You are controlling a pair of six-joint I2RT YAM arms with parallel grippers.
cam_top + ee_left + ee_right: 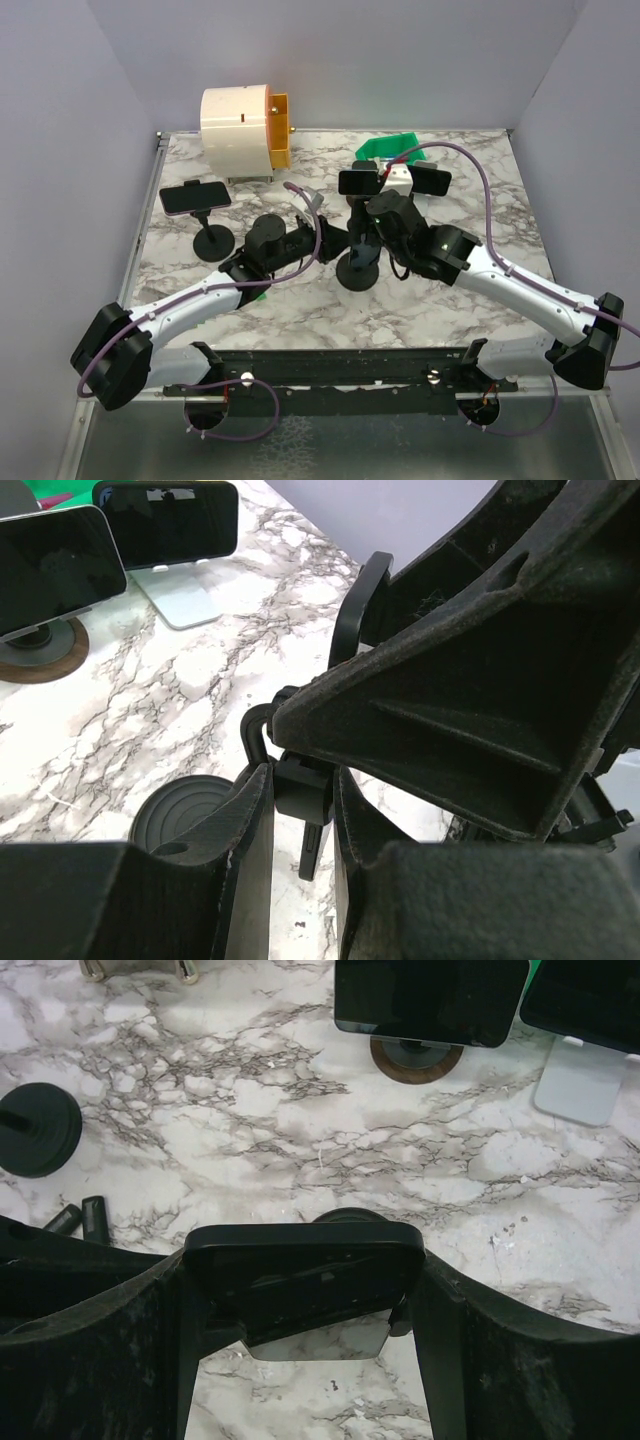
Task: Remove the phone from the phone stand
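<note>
A black phone [300,1278] sits in a black phone stand in the middle of the table. The stand's round base [357,272] also shows in the left wrist view [185,810]. My right gripper [300,1305] is shut on the phone, one finger on each long edge. Part of the stand's base shows behind the phone. My left gripper [300,815] is shut on the stand's black neck block [300,785], well above the base. In the top view the left gripper [338,243] and the right gripper [372,225] meet over the stand and mostly hide the phone.
Another phone [195,197] sits on a black stand [213,242] at the left. Two more phones [360,182] [432,180] stand behind, one on a white stand [580,1080]. A white and orange drum [243,128] and a green object [390,148] are at the back.
</note>
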